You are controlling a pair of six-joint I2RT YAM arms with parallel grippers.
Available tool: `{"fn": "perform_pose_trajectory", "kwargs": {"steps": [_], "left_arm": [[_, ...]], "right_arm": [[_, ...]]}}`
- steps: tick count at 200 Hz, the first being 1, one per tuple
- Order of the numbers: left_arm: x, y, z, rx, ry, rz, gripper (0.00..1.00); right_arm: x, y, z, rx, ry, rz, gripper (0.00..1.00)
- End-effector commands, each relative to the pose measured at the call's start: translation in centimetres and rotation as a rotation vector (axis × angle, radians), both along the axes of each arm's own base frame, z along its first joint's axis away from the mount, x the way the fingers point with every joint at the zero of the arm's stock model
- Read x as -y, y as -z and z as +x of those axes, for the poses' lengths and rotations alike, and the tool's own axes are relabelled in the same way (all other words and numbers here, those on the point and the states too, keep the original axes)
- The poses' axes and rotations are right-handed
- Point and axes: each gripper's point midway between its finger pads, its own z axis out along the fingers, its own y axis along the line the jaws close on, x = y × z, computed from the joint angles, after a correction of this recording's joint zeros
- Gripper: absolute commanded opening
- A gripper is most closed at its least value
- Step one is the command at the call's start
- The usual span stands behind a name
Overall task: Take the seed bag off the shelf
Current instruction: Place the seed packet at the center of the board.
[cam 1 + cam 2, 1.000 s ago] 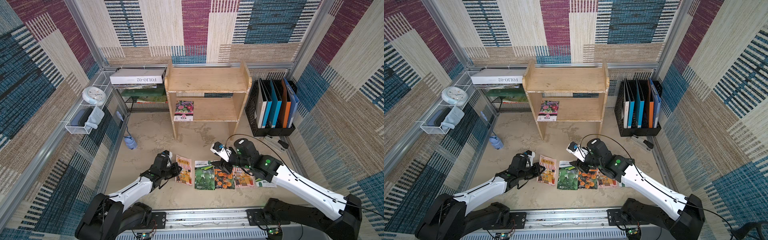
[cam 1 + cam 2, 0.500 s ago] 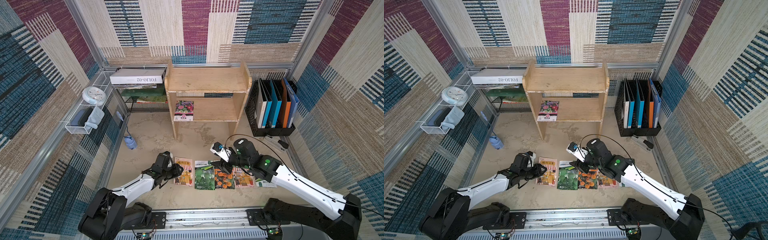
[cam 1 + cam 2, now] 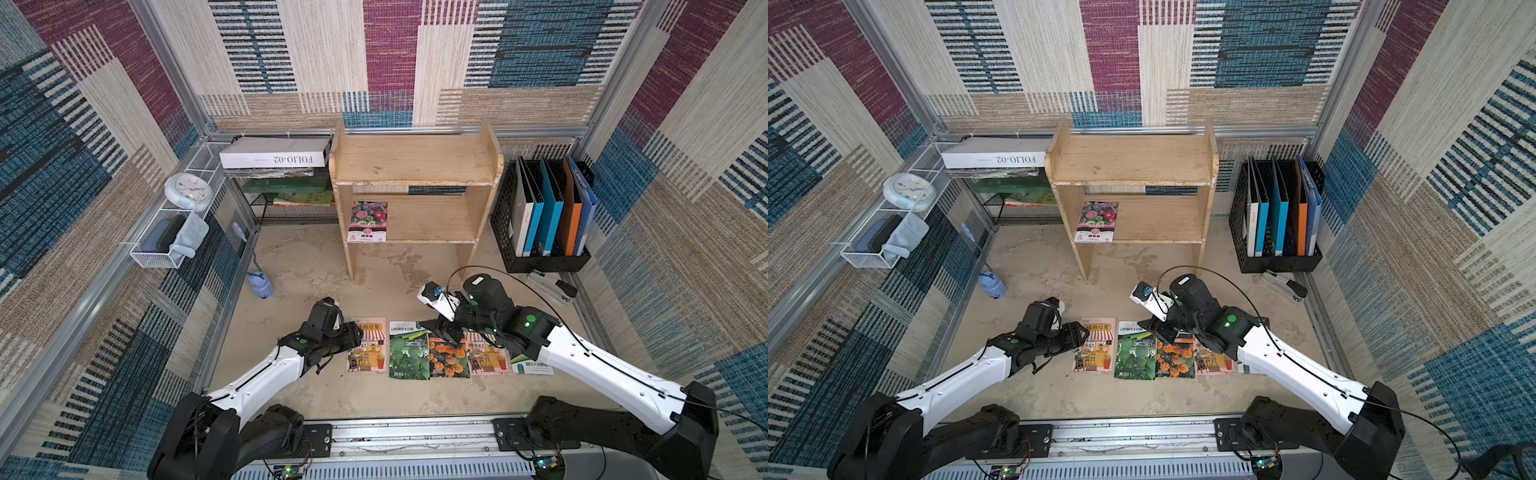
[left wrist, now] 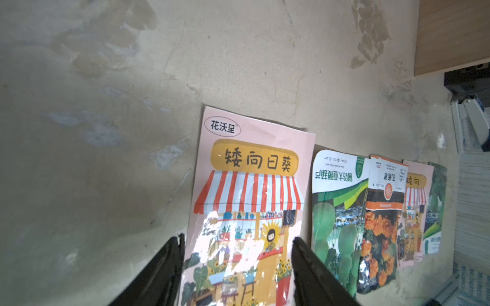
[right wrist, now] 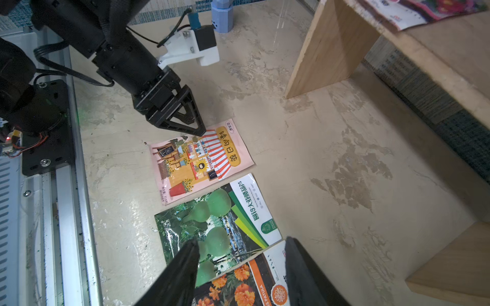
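The light wooden shelf (image 3: 415, 166) stands at the back in both top views. A seed bag (image 3: 368, 221) with pink and purple flowers lies on its lower tier at the left end, its front edge overhanging; the same seed bag (image 3: 1097, 221) shows there too. My left gripper (image 3: 353, 332) is open low over a pink packet (image 4: 249, 190) lying flat on the floor, which shows between its parted jaws in the left wrist view. My right gripper (image 5: 241, 243) is open above a green gourd packet (image 5: 212, 227) and a marigold packet (image 5: 246, 286), holding nothing. Both grippers are well in front of the shelf.
Several seed packets (image 3: 428, 351) lie in a row on the floor between the arms. A black file holder (image 3: 540, 216) with folders stands right of the shelf, a stapler (image 3: 557, 286) before it. A black wire rack (image 3: 286, 199) and a blue bottle (image 3: 261, 286) are on the left.
My left gripper has gone from shut to open, letting go of the pink packet, which now lies flat at the left end of the row. The right arm has not moved.
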Motion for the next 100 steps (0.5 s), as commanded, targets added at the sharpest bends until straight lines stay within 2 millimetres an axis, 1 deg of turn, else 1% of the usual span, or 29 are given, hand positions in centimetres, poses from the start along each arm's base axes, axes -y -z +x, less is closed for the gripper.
{"fn": "perform_pose_trajectory", "kwargs": {"steps": [1,19,32,48,65,100], "left_arm": [[-1.4,-0.6,-0.1,0.013,-0.029,0.070,0.68],[-1.6,-2.0,0.1,0.052,-0.044,0.067,0.68],[-1.2,-3.4,0.3,0.100,-0.040,0.027,0.69],[-0.1,-5.3,0.5,0.169,-0.017,-0.066,0.69],[1.4,-7.1,0.4,0.227,0.015,-0.181,0.71],[3.5,-9.3,-0.1,0.252,0.090,-0.325,0.72]], "right_arm": [[-0.3,-0.7,1.7,0.065,0.017,-0.049,0.56],[-1.1,-1.6,3.3,0.121,0.007,-0.092,0.57],[-2.0,-2.5,4.3,0.174,-0.017,-0.114,0.57],[-3.3,-3.7,5.6,0.251,-0.056,-0.129,0.56],[-4.7,-4.6,7.1,0.335,-0.094,-0.155,0.56],[-7.1,-5.0,11.8,0.486,-0.107,-0.281,0.54]]}}
